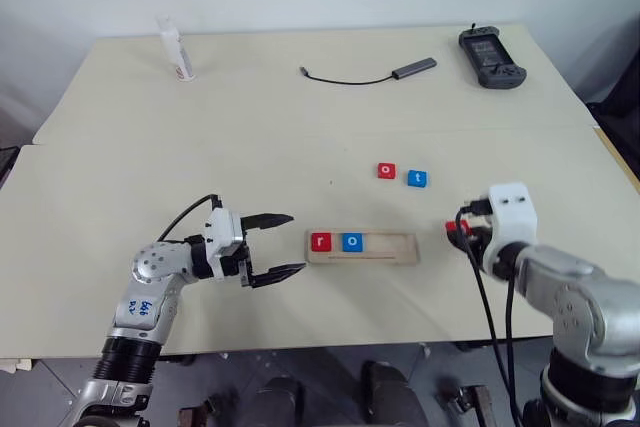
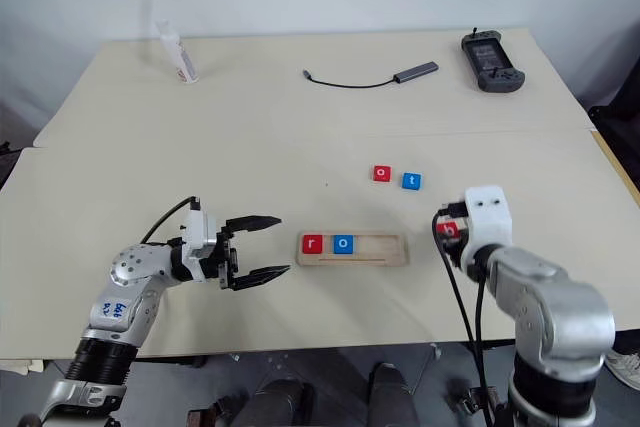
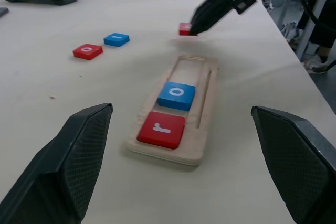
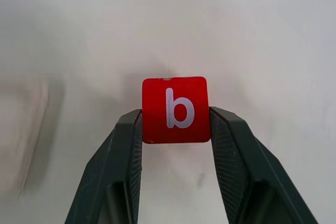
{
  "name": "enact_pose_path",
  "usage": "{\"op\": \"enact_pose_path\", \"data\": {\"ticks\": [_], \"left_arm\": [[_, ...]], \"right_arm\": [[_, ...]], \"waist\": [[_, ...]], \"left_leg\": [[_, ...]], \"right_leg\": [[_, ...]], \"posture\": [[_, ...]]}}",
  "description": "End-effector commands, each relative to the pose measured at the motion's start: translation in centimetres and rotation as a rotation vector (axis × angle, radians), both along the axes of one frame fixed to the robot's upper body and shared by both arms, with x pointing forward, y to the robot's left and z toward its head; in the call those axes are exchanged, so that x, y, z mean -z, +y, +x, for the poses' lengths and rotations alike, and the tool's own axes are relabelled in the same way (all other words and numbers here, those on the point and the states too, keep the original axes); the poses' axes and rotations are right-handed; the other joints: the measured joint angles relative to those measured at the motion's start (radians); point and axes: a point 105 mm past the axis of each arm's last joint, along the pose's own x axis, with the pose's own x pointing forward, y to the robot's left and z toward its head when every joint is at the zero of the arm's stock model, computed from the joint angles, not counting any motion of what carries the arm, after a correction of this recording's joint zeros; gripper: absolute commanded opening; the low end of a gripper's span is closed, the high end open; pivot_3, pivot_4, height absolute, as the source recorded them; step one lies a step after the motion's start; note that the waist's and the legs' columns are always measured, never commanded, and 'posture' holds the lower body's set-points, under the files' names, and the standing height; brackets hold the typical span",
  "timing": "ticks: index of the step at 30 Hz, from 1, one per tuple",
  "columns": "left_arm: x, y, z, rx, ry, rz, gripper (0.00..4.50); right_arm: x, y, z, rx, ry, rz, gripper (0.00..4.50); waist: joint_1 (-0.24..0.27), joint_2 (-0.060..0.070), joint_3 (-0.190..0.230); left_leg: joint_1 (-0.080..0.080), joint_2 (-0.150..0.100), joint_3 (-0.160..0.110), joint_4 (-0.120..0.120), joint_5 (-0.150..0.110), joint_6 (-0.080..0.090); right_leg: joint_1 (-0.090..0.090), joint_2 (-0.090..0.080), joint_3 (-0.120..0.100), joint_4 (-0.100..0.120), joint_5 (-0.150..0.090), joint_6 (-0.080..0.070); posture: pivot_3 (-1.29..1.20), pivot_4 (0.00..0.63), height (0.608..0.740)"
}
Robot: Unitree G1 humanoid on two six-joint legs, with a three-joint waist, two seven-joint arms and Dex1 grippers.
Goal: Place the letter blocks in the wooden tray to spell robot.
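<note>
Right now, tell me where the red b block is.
The red b block sits gripped in the right end effector, on the robot's right, just past the right end of the wooden tray.

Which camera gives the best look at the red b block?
The right wrist view: the red b block sits face-on between the right gripper fingers, its letter readable. The eye views show a red sliver beside that wrist; the left wrist view shows it small, under the gripper tips.

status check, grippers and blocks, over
Right gripper shut on red b block. Left gripper open beside wooden tray, r and o seated. Nothing blocking.
</note>
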Motion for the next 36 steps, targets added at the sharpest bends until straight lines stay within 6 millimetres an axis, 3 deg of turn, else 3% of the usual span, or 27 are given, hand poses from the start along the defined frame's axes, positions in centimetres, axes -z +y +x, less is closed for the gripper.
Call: {"op": "enact_pose_path", "data": {"ticks": [1, 5, 8, 11, 14, 16, 20, 26, 32, 36], "left_arm": [[-0.6, -0.3, -0.2, 0.027, -0.029, -0.009, 4.50], [-0.2, -0.5, -0.4, 0.059, 0.006, 0.006, 4.50], [-0.3, -0.2, -0.4, 0.052, 0.004, 0.008, 4.50], [-0.4, 0.1, -0.3, 0.038, -0.004, 0.008, 4.50], [-0.4, 0.2, -0.3, 0.029, -0.011, 0.007, 4.50], [-0.6, 0.2, -0.4, 0.022, -0.018, 0.005, 4.50], [-0.8, 0.3, -0.8, 0.012, -0.030, 0.008, 4.50], [-1.0, 0.5, -1.6, 0.016, -0.019, 0.018, 4.50], [-1.2, 0.6, -2.3, 0.029, -0.021, 0.030, 4.50], [-1.3, 0.6, -2.6, 0.026, -0.024, 0.032, 4.50]], "right_arm": [[-0.6, -0.5, -0.6, 0.058, -0.049, -0.040, 2.19], [-0.6, 0.4, -0.9, -0.022, -0.043, -0.015, 3.46], [-1.1, -0.2, -1.3, -0.149, -0.024, -0.032, 4.49], [-2.8, -1.7, -1.3, -0.335, -0.073, -0.152, 4.49], [-3.5, -1.5, -1.6, -0.611, -0.123, -0.270, 4.49], [-3.6, -1.6, -1.7, -0.783, -0.154, -0.327, 4.49], [-3.3, -3.8, -0.3, -1.016, -0.164, -0.391, 4.49], [-2.1, -5.6, 1.6, -1.182, -0.090, -0.413, 4.49], [-1.2, -5.3, 3.3, -1.257, -0.036, -0.389, 4.49], [-0.7, -4.8, 3.9, -1.275, -0.023, -0.380, 3.64]], "waist": [[0.001, 0.000, 0.000], [-0.001, 0.000, 0.000], [0.001, 0.000, 0.000], [0.005, 0.000, 0.000], [0.011, -0.001, 0.001], [0.010, -0.002, 0.001], [-0.001, -0.003, 0.001], [-0.001, -0.003, 0.002], [0.000, -0.002, 0.002], [0.003, -0.002, 0.002]], "left_leg": [[0.000, 0.000, 0.001, 0.000, 0.000, 0.000], [0.000, 0.000, 0.001, 0.000, 0.000, 0.000], [0.000, 0.000, 0.001, 0.000, 0.000, 0.000], [0.000, -0.001, 0.001, 0.000, 0.000, 0.001], [0.002, 0.000, 0.001, 0.000, -0.001, 0.002], [0.003, 0.001, 0.002, 0.000, -0.001, 0.002], [0.005, 0.002, 0.007, 0.000, -0.001, 0.002], [0.005, 0.003, 0.007, 0.000, -0.001, 0.002], [0.005, 0.003, 0.007, 0.000, -0.001, 0.002], [0.005, 0.003, 0.006, 0.000, -0.001, 0.002]], "right_leg": [[0.000, 0.000, 0.000, 0.000, 0.000, 0.000], [0.000, 0.000, 0.000, 0.000, 0.000, 0.000], [0.000, 0.000, 0.000, -0.001, 0.000, 0.000], [0.001, 0.000, 0.000, -0.002, 0.000, 0.001], [0.004, 0.000, -0.001, -0.006, 0.001, 0.001], [0.006, 0.001, -0.002, -0.009, 0.001, 0.001], [0.008, 0.000, -0.001, -0.010, 0.002, 0.004], [0.007, 0.000, -0.001, -0.011, 0.002, 0.004], [0.007, 0.000, -0.001, -0.012, 0.002, 0.004], [0.007, 0.000, -0.002, -0.012, 0.002, 0.004]], "posture": [[0.00, 0.150, 0.740], [0.00, 0.150, 0.740], [0.00, 0.150, 0.740], [0.00, 0.150, 0.740], [0.00, 0.150, 0.740], [0.00, 0.150, 0.740], [0.00, 0.150, 0.740], [0.00, 0.150, 0.740], [0.00, 0.150, 0.740], [0.00, 0.150, 0.740]]}}
